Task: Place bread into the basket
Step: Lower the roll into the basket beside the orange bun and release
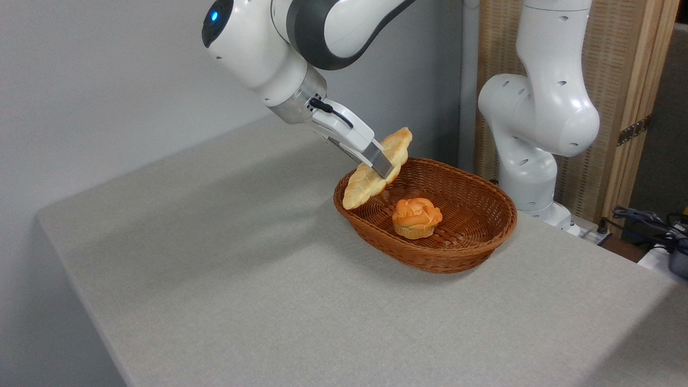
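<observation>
jaws clamped across the middle of the bread (pixel 365 185), held aloft over the basket (pixel 484 244) left rim. loaf's long axis tilts steeply, low tip just inside the rim, rose bun (pixel 416 217) nearby.

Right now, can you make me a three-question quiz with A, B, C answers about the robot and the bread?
1. Where is the small orange bun?
A. On the table
B. Inside the basket
C. In the claw

2. How many pieces of bread are in the picture?
A. One
B. Two
C. Four

3. What is the claw doing?
A. Gripping the long loaf
B. Hanging open and empty
C. Pressing on the table

Answers:
1. B, the bun sits on the basket's woven floor.
2. B, only the long pale loaf and the orange bun show.
3. A, the claw is shut on the loaf, which hangs tilted over the basket's left rim.
</observation>
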`<state>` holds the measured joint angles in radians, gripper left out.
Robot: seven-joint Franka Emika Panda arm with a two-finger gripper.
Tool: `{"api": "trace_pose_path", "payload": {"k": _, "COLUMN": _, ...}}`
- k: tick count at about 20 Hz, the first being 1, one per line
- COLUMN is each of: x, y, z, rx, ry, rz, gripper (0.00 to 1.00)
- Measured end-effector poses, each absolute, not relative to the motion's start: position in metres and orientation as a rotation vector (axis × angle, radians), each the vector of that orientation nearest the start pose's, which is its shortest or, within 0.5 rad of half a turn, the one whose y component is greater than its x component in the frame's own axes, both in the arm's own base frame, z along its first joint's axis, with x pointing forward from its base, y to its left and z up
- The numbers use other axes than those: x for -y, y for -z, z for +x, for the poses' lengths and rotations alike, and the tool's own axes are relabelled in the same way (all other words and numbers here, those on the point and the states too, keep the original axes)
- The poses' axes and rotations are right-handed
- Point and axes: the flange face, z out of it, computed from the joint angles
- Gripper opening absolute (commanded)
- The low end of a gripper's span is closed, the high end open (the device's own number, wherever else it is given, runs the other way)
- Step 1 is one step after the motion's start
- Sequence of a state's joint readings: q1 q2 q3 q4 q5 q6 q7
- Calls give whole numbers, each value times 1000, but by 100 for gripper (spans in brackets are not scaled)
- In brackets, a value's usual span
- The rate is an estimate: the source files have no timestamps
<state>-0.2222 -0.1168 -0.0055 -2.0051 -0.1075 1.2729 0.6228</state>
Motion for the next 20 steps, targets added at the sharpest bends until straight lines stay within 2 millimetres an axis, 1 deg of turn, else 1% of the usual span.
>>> {"api": "trace_pose_path", "payload": {"k": 5, "x": 122, "y": -473, "z": 427, "rx": -1351, "ry": -990, "rz": -2915, "gripper": 100}}
{"api": "trace_pose_path", "payload": {"k": 14, "x": 123, "y": -473, "z": 428, "rx": -1354, "ry": -976, "rz": -2916, "gripper": 100}}
{"api": "trace_pose_path", "payload": {"k": 16, "x": 124, "y": -476, "z": 432, "rx": -1357, "ry": -932, "rz": -2924, "gripper": 100}}
{"api": "trace_pose_path", "payload": {"k": 18, "x": 125, "y": -485, "z": 441, "rx": -1360, "ry": -835, "rz": -2940, "gripper": 100}}
{"api": "trace_pose_path", "payload": {"k": 19, "x": 126, "y": -494, "z": 449, "rx": -1360, "ry": -739, "rz": -2955, "gripper": 100}}
{"api": "trace_pose_path", "payload": {"k": 20, "x": 125, "y": -499, "z": 454, "rx": -1358, "ry": -686, "rz": -2962, "gripper": 100}}
